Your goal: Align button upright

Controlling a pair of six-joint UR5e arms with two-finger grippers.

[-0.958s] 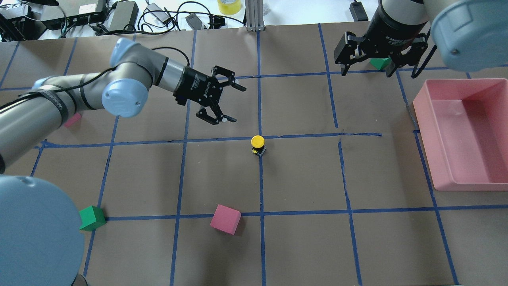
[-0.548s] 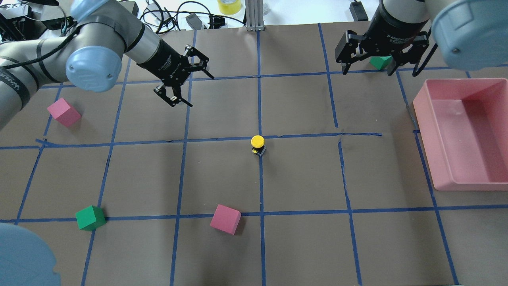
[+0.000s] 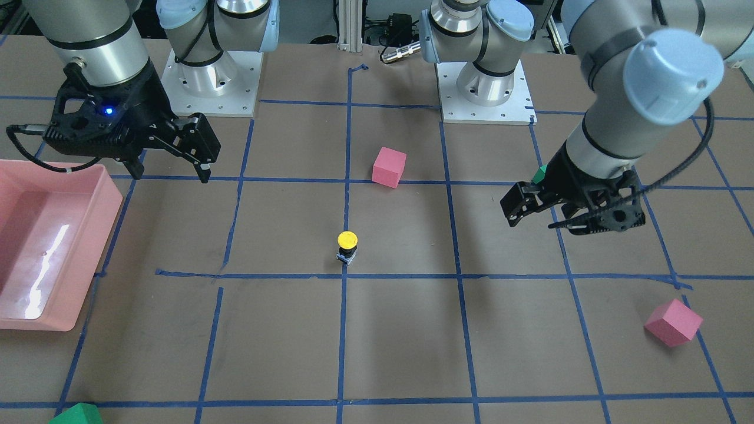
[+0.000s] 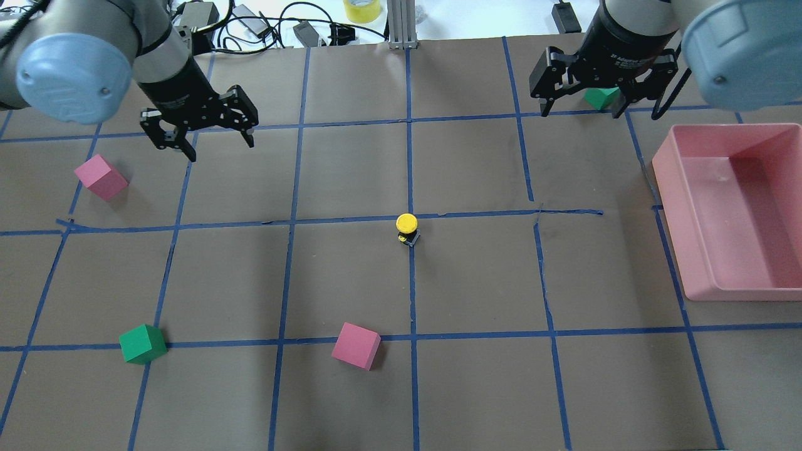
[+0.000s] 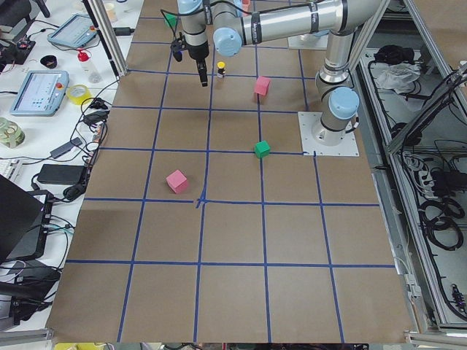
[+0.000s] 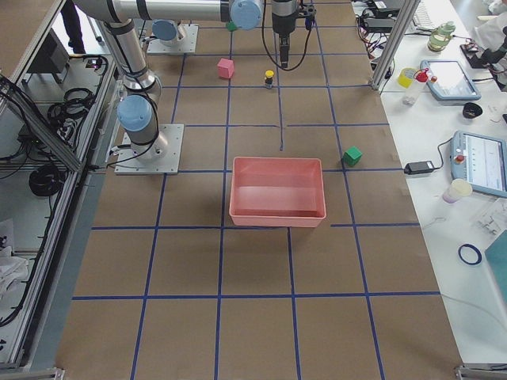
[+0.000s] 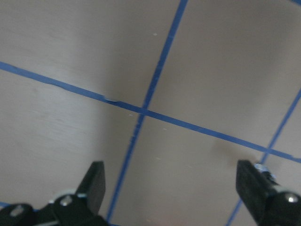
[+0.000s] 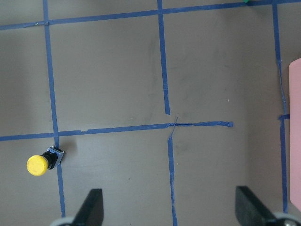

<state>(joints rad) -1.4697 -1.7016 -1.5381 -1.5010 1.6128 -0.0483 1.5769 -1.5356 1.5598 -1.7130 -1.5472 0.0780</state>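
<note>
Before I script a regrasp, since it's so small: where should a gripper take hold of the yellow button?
The button stands upright, cap on top. Probably come straight down and close on the flat sides of its block base; the round cap above offers no flat faces.

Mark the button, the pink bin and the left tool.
button (image 4: 406,222), overhead view, on its yellow cap.
pink bin (image 4: 752,213), overhead view, on its bare floor.
left tool (image 4: 219,149), overhead view, midway between its open fingertips.
</note>
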